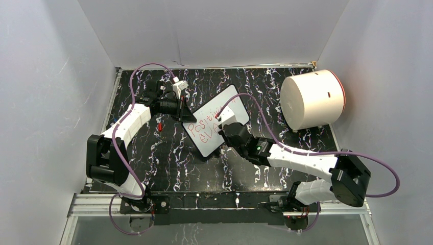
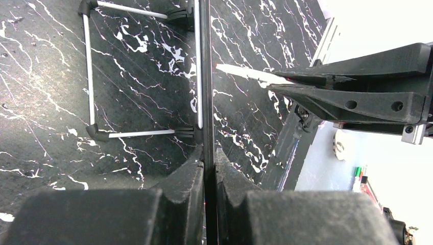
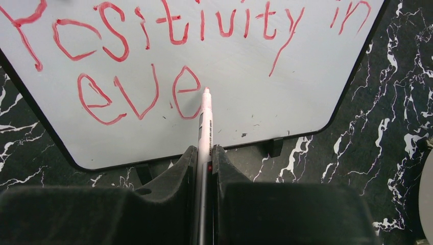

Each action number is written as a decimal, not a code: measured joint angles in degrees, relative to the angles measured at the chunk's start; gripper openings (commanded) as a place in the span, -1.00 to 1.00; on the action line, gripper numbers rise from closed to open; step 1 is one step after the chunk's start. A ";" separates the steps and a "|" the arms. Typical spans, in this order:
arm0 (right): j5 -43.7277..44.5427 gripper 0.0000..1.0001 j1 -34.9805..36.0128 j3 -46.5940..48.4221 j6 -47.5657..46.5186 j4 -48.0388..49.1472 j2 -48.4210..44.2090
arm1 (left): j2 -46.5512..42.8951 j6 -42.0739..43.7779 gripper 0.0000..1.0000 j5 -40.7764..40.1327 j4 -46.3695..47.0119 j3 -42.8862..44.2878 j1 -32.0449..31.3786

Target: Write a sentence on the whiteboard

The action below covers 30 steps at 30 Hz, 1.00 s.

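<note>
Marbled table: 1 whiteboard, 2 red lines, 1 marker.

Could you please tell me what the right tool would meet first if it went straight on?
Probably the whiteboard: the marker in the right tool points at it, tip beside the red "eve"; contact is unclear.
</note>
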 measured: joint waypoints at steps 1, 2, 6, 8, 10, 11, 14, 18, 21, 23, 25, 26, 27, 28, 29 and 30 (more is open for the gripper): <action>0.02 -1.00 -0.11 0.00 -0.04 0.28 -0.13 | 0.00 0.00 -1.00 0.00 0.00 0.00 0.00; 0.00 -1.00 -0.17 0.00 -0.13 0.59 -0.13 | 0.00 0.00 -1.00 0.00 0.00 0.00 0.00; -0.04 -1.00 -0.61 0.02 -0.57 1.25 -0.04 | 0.00 0.00 -1.00 0.00 0.00 0.00 0.00; -0.04 -1.00 -0.74 0.02 -0.85 1.53 0.13 | 0.00 0.00 -1.00 0.00 0.00 0.00 0.00; -0.11 -1.00 -0.94 0.02 -1.27 1.75 0.39 | 0.00 0.00 -1.00 0.00 0.00 0.00 0.00; -0.24 -1.00 -1.03 0.07 -1.38 1.90 0.61 | 0.00 0.00 -1.00 0.00 0.00 0.00 0.00; -0.61 -1.00 -1.11 0.20 -1.60 2.45 1.11 | 0.00 0.00 -1.00 0.00 0.00 0.00 0.00; -1.16 -1.00 -1.16 0.96 -1.79 3.15 1.46 | 0.00 0.00 -1.00 0.00 0.00 0.00 0.00; -1.33 -1.00 -1.38 1.33 -1.92 3.45 1.64 | 0.00 0.00 -1.00 0.02 0.00 0.00 0.00; -1.36 -1.00 -1.51 1.46 -1.95 3.85 1.84 | 0.00 0.00 -1.00 0.00 0.00 0.00 0.00; -1.38 -1.00 -1.70 1.53 -2.01 4.04 2.03 | 0.00 0.00 -1.00 0.00 -0.02 0.00 0.00; -1.38 -1.00 -1.73 1.53 -2.05 4.07 2.12 | 0.00 0.00 -1.00 0.00 -0.02 0.00 0.00; -1.38 -1.00 -1.81 1.53 -2.05 4.07 2.23 | 0.00 0.00 -1.00 0.00 0.00 0.00 0.00; -1.38 -1.00 -1.81 1.53 -2.03 4.07 2.34 | 0.00 0.00 -1.00 0.00 0.00 0.00 0.00; -1.36 -1.00 -1.84 1.53 -2.03 4.04 2.40 | 0.00 0.00 -1.00 -0.02 0.00 0.00 0.00; -1.36 -1.00 -1.84 1.53 -2.03 3.98 2.43 | 0.00 0.00 -1.00 -0.02 0.00 0.00 0.00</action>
